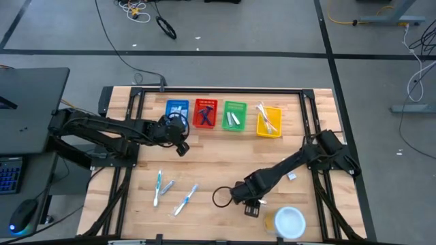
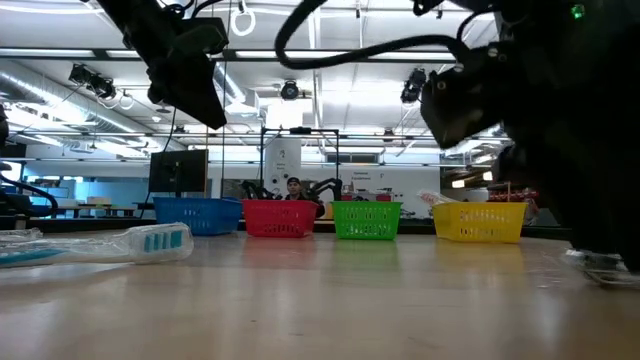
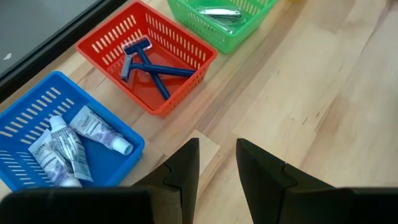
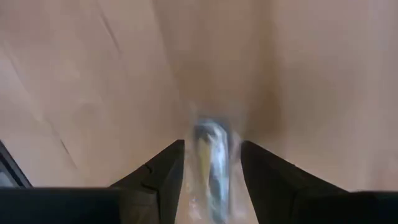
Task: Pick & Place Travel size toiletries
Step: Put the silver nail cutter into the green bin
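Observation:
My right gripper (image 1: 253, 206) is low over the table's near middle, part open around a silvery item in clear wrapping (image 4: 211, 163). My left gripper (image 1: 181, 146) hovers open, just on the near side of the blue basket (image 3: 25, 112), which holds white tubes (image 3: 68, 144). Two dark blue razors (image 3: 149, 65) lie in the red basket (image 3: 180, 37). Silvery items (image 3: 219, 12) lie in the green basket (image 1: 234, 116). White sticks lie in the yellow basket (image 1: 268, 121). Two toothbrushes (image 1: 158, 187) (image 1: 184, 199) lie flat on the table's near left. A small packet (image 1: 291, 175) lies at the right. My right gripper has the silvery wrapped item between its two fingers (image 4: 165, 171), and the clear wrapping (image 4: 194, 186) fills the gap from side to side. The fingers lie along the item and come steeply down at the table. The item is not lifted.
A round white-and-yellow container (image 1: 289, 221) sits near the table's near edge, right beside my right gripper. A black cable loop (image 1: 221, 197) hangs by that arm. The four baskets line the far side. A toothbrush (image 2: 100, 245) shows at the left in the low view.

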{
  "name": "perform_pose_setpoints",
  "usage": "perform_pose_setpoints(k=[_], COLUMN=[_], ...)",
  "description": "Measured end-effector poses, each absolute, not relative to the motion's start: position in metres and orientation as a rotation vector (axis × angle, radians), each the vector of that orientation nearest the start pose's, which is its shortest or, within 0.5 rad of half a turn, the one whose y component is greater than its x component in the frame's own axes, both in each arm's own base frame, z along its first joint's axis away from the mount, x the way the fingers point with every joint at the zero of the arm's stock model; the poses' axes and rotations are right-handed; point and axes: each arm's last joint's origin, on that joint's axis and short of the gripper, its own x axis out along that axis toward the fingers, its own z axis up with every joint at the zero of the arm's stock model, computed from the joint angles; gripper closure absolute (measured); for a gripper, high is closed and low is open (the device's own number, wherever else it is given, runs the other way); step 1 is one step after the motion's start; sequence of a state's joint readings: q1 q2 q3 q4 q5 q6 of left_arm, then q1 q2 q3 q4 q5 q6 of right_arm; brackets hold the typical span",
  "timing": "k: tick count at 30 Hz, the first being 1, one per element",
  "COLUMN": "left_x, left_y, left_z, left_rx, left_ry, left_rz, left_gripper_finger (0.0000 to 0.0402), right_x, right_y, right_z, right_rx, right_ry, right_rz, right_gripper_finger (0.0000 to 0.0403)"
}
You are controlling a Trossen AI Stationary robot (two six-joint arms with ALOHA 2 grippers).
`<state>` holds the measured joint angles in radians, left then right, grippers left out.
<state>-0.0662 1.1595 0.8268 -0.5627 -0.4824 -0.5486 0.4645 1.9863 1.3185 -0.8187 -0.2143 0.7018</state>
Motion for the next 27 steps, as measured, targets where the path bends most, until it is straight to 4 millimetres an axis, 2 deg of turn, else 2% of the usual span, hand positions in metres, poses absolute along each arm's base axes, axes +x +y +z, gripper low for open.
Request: perform_pose_setpoints(k=[3, 8, 13, 15, 18, 22, 24, 27], left_x=[0.224, 0.224, 0.224, 0.224, 0.224, 0.224, 0.224, 0.224], left_y=[-0.001, 0.0, 0.0, 0.0, 0.0, 0.001, 0.001, 0.001], left_z=[0.249, 0.25, 0.25, 0.25, 0.25, 0.25, 0.25, 0.25], left_rx=[-0.278, -0.253, -0.248, -0.247, -0.243, -0.216, -0.203, -0.192], left_ry=[0.726, 0.708, 0.704, 0.704, 0.706, 0.714, 0.716, 0.719], left_rz=[0.615, 0.659, 0.666, 0.666, 0.665, 0.656, 0.656, 0.654], left_gripper_finger=[0.0287, 0.0287, 0.0287, 0.0287, 0.0287, 0.0287, 0.0287, 0.0287], right_x=[0.324, 0.319, 0.319, 0.32, 0.323, 0.326, 0.33, 0.34], right_y=[0.175, 0.181, 0.178, 0.174, 0.169, 0.16, 0.148, 0.128], right_z=[0.137, 0.129, 0.127, 0.127, 0.127, 0.14, 0.148, 0.178], right_rx=[0.361, 0.183, 0.053, 0.062, 0.112, 0.156, 0.132, 0.113], right_ry=[1.586, 1.554, 1.528, 1.541, 1.569, 1.556, 1.508, 1.359], right_rz=[0.012, -0.045, -0.053, -0.039, -0.017, -0.008, -0.078, -0.174], right_gripper_finger=[0.0235, 0.0243, 0.0298, 0.0321, 0.0331, 0.0332, 0.0332, 0.0332])
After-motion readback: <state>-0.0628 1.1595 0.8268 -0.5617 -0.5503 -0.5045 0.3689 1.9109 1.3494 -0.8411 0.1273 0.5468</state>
